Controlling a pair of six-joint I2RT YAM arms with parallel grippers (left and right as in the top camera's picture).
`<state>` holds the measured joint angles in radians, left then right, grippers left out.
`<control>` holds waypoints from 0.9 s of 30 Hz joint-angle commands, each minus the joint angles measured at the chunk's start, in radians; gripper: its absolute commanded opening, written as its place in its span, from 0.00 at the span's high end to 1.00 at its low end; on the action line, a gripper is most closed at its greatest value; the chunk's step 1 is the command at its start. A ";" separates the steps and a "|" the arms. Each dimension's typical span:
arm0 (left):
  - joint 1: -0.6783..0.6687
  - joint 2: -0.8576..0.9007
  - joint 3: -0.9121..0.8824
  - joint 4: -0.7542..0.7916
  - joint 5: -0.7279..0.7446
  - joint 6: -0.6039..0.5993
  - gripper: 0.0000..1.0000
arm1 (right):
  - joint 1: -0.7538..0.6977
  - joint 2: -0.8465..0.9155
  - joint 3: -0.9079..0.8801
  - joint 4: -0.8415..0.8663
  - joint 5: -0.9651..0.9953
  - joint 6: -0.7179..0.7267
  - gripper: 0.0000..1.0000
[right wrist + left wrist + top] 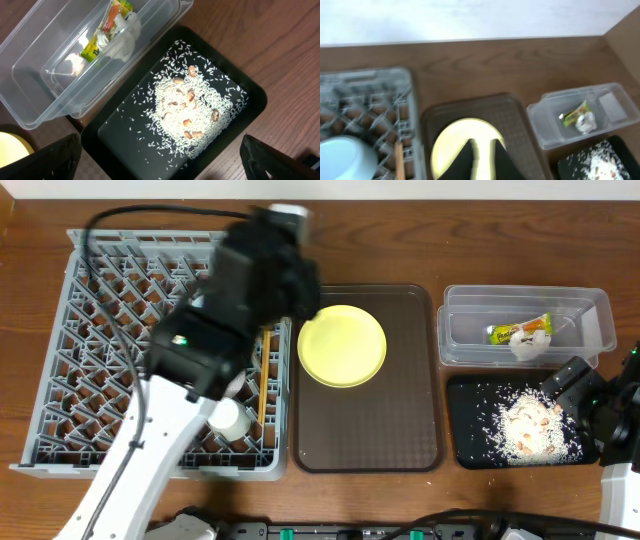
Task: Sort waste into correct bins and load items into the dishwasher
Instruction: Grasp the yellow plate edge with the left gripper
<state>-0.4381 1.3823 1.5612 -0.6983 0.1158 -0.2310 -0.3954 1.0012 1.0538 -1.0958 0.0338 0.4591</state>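
plate one, wrapper one, tissue one

Dish rack at L, plate on serving tray mid, tub w/ wrapper behind scrap tray at R

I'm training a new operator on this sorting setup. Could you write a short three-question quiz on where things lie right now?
1. True or false: the yellow-green plate lies on the brown tray.
2. Which holds the snack wrapper? A. clear tub B. light blue bowl C. dish rack
3. Fill in: the black tray holds beige scraps and white ____.
Key: 1 true; 2 A; 3 rice.
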 commanded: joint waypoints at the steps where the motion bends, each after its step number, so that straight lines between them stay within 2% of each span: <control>1: 0.034 0.041 -0.008 -0.062 0.101 0.009 0.57 | -0.005 0.000 0.011 0.000 0.007 -0.011 0.01; 4: 0.026 0.082 -0.030 -0.091 0.101 0.009 0.55 | -0.005 0.000 0.011 0.000 0.007 -0.011 0.01; 7: -0.002 0.153 -0.062 -0.089 0.101 0.009 0.77 | -0.005 0.000 0.011 0.000 0.007 -0.011 0.01; 10: -0.037 0.257 -0.072 -0.086 0.101 0.009 0.87 | -0.005 0.000 0.011 0.000 0.007 -0.012 0.01; 20: -0.222 0.764 -0.072 0.048 0.113 0.008 0.88 | -0.005 0.000 0.011 0.000 0.007 -0.011 0.01; 27: -0.301 0.814 -0.068 0.053 0.291 0.034 0.89 | -0.005 0.000 0.011 0.000 0.007 -0.011 0.01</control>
<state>-0.7074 2.1468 1.5188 -0.6296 0.3069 -0.2283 -0.3954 1.0012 1.0531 -1.0969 0.0334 0.4591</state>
